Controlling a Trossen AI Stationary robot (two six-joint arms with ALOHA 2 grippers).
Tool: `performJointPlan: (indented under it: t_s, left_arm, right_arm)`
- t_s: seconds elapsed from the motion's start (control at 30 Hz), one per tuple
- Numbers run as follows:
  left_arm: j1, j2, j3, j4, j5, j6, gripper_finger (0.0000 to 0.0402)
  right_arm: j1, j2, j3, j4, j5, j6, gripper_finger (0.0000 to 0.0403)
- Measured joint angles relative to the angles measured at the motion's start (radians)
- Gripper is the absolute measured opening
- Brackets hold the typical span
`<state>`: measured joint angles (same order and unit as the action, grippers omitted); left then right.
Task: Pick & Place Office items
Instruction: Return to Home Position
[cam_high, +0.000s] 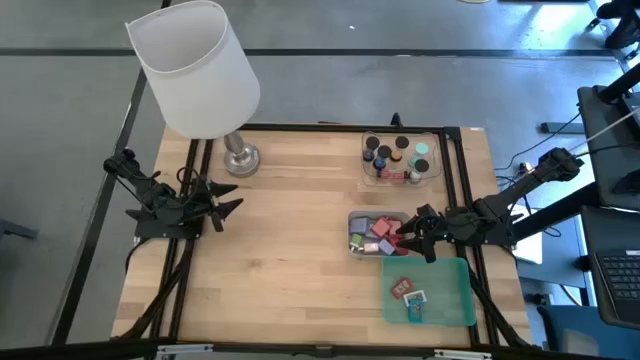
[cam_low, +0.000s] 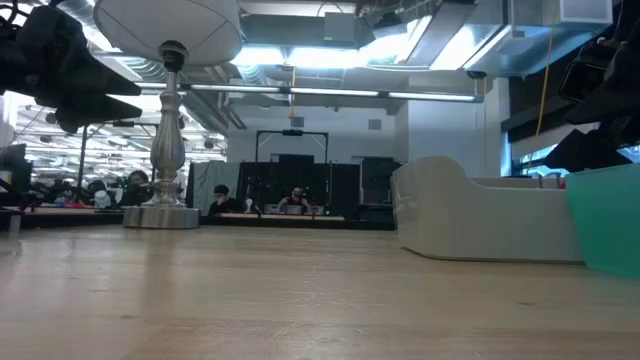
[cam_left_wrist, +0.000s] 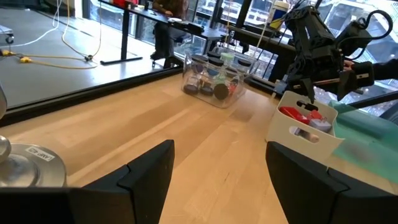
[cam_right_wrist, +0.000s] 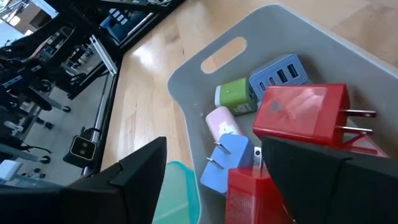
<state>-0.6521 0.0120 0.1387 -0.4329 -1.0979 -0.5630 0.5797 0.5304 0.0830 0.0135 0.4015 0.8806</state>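
Observation:
The office items lie in three trays at the table's right. Short black cylinders (cam_high: 384, 155) stand in the clear tray (cam_high: 366, 176). Small blocks fill the grey tray (cam_right_wrist: 186, 93): a red plug block (cam_right_wrist: 301, 115), a green one (cam_right_wrist: 233, 93), a pink one (cam_right_wrist: 221, 121) and a blue one (cam_right_wrist: 227, 163). Three small pieces (cam_high: 408, 295) lie in the green tray (cam_high: 452, 285). My right gripper (cam_right_wrist: 214, 148) hangs open over the grey tray's right part (cam_high: 404, 236), tipped down toward the blocks. My left gripper (cam_high: 238, 198) waits open near the table's left edge.
A big white-shaded lamp (cam_high: 195, 70) stands at the far left, its metal base (cam_high: 240, 158) on the table just beyond my left gripper. Bare wood lies across the table's middle and near left. Black frame rails run along the table's edges.

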Motion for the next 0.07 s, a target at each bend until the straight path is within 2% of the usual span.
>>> performJointPlan:
  t_s: [0.07]
  left_arm:
    - [0.0,0.0,0.0,0.0,0.0,0.0,0.0251]
  right_arm:
    - [0.0,0.0,0.0,0.0,0.0,0.0,0.0265]
